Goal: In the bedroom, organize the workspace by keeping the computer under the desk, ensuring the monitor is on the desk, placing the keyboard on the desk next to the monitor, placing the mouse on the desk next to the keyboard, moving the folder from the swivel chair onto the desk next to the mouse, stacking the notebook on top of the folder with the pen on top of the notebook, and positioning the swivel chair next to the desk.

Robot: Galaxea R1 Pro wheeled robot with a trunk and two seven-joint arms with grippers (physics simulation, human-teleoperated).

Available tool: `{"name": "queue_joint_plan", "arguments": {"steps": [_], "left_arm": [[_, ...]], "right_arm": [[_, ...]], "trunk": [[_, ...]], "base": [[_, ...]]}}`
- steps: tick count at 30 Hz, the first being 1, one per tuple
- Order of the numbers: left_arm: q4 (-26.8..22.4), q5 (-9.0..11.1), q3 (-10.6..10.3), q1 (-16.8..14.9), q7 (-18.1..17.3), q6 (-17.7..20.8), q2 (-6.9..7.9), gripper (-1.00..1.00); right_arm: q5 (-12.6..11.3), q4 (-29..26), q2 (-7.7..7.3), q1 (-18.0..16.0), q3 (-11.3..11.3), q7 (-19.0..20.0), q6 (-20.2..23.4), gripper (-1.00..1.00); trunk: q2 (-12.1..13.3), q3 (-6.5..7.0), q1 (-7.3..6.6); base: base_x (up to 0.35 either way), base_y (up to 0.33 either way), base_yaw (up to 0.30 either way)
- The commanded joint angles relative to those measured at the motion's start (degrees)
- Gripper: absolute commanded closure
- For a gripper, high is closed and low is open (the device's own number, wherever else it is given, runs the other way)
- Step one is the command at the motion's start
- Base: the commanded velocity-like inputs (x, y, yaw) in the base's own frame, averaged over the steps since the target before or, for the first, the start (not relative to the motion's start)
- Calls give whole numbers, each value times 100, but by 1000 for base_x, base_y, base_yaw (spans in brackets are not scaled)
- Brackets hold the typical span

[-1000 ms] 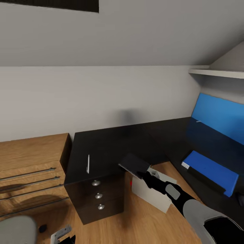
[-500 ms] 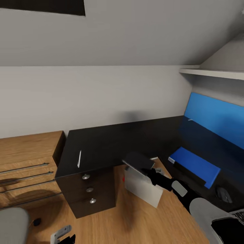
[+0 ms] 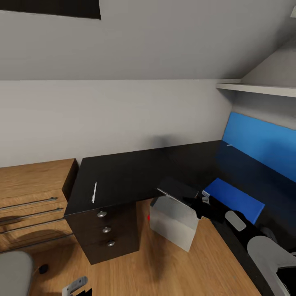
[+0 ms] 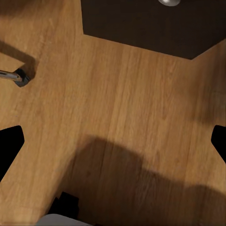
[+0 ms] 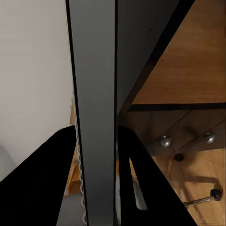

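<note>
Here, a thin dark grey-black notebook (image 3: 177, 188) is pinched in the right claw (image 3: 196, 202) beside the flat bright blue folder (image 3: 234, 199) on the black-topped desk (image 3: 123, 176), no writing being legible.

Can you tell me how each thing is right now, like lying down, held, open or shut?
notebook: held in the air, pinched in the right gripper, tilted
right gripper: jaws shut on the notebook
left gripper: jaws open, holding nothing, above the floor
pen: lying flat on the desk
folder: lying flat on the desk
computer: standing on the floor
drawers: shut
</note>
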Motion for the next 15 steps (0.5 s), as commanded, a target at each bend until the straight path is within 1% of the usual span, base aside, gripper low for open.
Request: {"name": "queue_joint_plan", "arguments": {"steps": [1,3,4,6,7,10,12,15], "left_arm": [[-10,60,8,-2,23,33,-4,-100],[-4,60,7,-2,23,33,-5,-100],[-3,60,7,-2,23,31,-5,-100],[-2,63,7,-2,23,11,-5,-100],[-1,65,7,-2,23,-19,-5,-100],[9,67,7,-2,23,-156,-5,-100],[37,63,7,-2,23,-241,-5,-100],[52,61,7,-2,23,-277,-5,-100]], "right_arm": [[-29,-10,-51,-5,29,-9,39,100],[-42,-34,-215,-7,21,-142,90,100],[-44,-37,-262,-7,20,-171,100,100],[-43,-41,-441,-8,21,-247,114,100],[-43,-41,-494,-8,25,-265,110,100],[-45,-31,-574,-8,25,-269,91,100],[-49,-21,-620,-8,24,-204,69,100],[-50,-18,-647,-8,24,-145,58,100]], "trunk": [[-4,-6,0],[-4,-6,0],[-4,-6,0],[-4,-6,0],[-4,-6,0],[-4,-6,0],[-4,-6,0],[-4,-6,0]], "base": [[0,-1,0],[0,0,0],[0,0,0],[0,-30,0],[0,-137,0],[0,-213,0],[0,-275,0],[0,-291,0]]}}
